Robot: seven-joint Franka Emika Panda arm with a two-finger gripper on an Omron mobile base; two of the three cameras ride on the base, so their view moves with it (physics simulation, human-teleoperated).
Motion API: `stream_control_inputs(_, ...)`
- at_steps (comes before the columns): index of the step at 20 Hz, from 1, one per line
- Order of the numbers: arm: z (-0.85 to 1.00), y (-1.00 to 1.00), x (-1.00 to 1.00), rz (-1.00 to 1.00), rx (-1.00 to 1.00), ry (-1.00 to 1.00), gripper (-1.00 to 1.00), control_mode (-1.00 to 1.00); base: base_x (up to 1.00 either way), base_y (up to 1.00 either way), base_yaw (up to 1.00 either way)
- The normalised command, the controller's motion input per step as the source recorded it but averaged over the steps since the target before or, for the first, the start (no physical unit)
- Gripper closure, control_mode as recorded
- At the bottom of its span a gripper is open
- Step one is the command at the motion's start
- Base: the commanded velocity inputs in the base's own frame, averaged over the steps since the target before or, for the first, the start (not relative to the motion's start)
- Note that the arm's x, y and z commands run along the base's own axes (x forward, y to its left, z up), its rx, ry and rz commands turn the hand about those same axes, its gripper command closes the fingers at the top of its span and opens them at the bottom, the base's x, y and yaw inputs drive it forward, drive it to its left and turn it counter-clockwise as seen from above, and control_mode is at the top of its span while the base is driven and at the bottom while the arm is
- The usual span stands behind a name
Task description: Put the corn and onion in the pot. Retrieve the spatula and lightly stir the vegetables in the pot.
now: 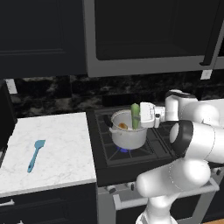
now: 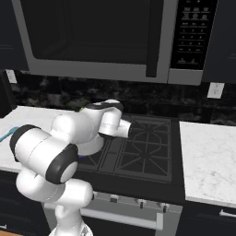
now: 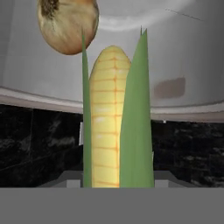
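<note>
in the hand view, nearest to us, the corn stands lengthwise up the middle, yellow kernels between two green husk leaves, its lower end running down to the bottom of the picture where the finger tips rise. we read the gripper as pinching the corn, though the fingers themselves are hidden behind the cob, so the contact is judged rather than seen. beyond the cob's tip, at about 11 o'clock, the onion lies inside the pot, against its pale steel inner wall; the pot's rolled rim crosses the picture behind the corn.

in the left base view we see the white arm reaching from 4 o'clock toward the middle, the hand level with the pot's rim on its 3 o'clock side. the corn rises upright, its lower part inside the pot near that side and its green tip above the rim. the onion shows as a small orange-brown patch down in the pot, toward 9 o'clock of the cob. the pot sits on the stove, with a blue flame under it.

farther out at 9 o'clock, the spatula lies flat on the white marble counter, blade pointing away from us, well apart from the pot.

in the right base view the arm's bulk covers the pot; the stove grates lie at the centre, a second marble counter lies at 3 o'clock, and the microwave hangs at 12 o'clock.
</note>
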Motion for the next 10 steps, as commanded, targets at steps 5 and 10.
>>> stream_control_inputs(5,0.00,0.00,0.02,0.00,0.00,0.00,1.00,-1.00,0.00,0.00,0.00)
stream_control_inputs(10,-0.13,0.03,0.00,0.00,-0.01,0.00,-1.00,-1.00,0.00,0.00,0.00)
